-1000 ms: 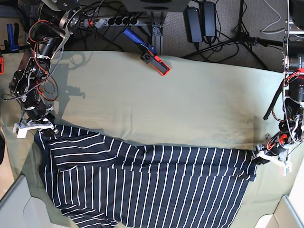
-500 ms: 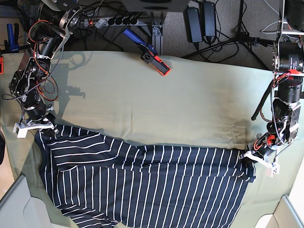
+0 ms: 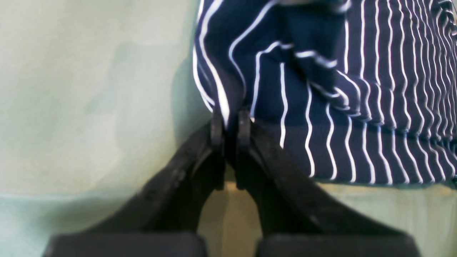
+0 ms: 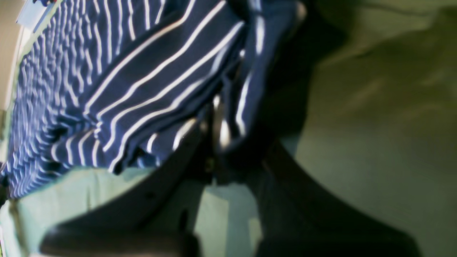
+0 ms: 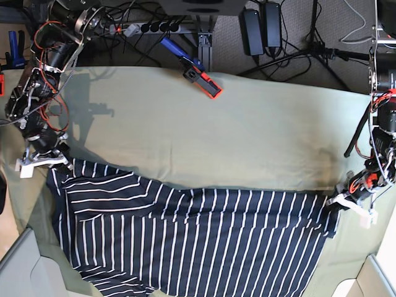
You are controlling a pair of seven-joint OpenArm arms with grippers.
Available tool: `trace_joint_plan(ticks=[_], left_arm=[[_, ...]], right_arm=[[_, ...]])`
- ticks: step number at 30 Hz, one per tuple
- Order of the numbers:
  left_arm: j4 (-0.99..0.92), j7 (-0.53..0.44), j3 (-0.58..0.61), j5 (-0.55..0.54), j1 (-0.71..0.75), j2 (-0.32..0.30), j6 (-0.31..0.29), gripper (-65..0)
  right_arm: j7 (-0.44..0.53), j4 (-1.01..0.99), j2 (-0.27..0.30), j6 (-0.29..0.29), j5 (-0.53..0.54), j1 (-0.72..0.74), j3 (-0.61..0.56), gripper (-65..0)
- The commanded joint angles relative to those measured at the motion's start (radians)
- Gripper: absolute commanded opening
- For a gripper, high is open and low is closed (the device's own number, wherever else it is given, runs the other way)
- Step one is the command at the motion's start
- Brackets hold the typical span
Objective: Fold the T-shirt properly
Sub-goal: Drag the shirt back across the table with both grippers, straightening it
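The navy T-shirt with thin white stripes lies spread across the near half of the olive table cloth, stretched between both arms. At the shirt's right edge, my left gripper is shut on a pinch of striped fabric; the left wrist view shows the T-shirt running up from the left gripper. My right gripper holds the shirt's far left corner. In the right wrist view the T-shirt bunches over the right gripper, which is shut on it.
A red and blue clamp tool lies at the cloth's far edge. Behind the table are a power strip, power bricks and cables. Grey bin corners show at the bottom left and bottom right.
The left gripper has closed on the shirt's right edge and drawn it slightly rightward. The right arm barely moved and kept hold of its corner.
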Motion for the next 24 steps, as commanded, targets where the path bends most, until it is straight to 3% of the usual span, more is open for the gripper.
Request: trace_joint_plan(ticks=[1, 12, 15, 24], left_arm=[[0.014, 0.002, -0.006, -0.034, -0.032, -0.034, -0.035, -65.0], [0.014, 0.135, -0.006, -0.150, -0.021, -0.108, -0.067, -65.0], [0.015, 0.190, -0.006, -0.209, 0.008, -0.128, -0.107, -65.0], [0.134, 0.228, -0.006, -0.335, 0.201, -0.209, -0.195, -65.0]], right_arm=[[0.010, 0.032, 0.023, 0.041, 0.013, 0.004, 0.003, -65.0], [-0.026, 0.105, 0.064, 0.042, 0.045, -0.140, 0.004, -65.0], [-0.026, 0.127, 0.077, 0.042, 0.046, -0.181, 0.004, -65.0], [-0.086, 0.146, 0.128, 0.047, 0.077, -0.266, 0.004, -65.0]])
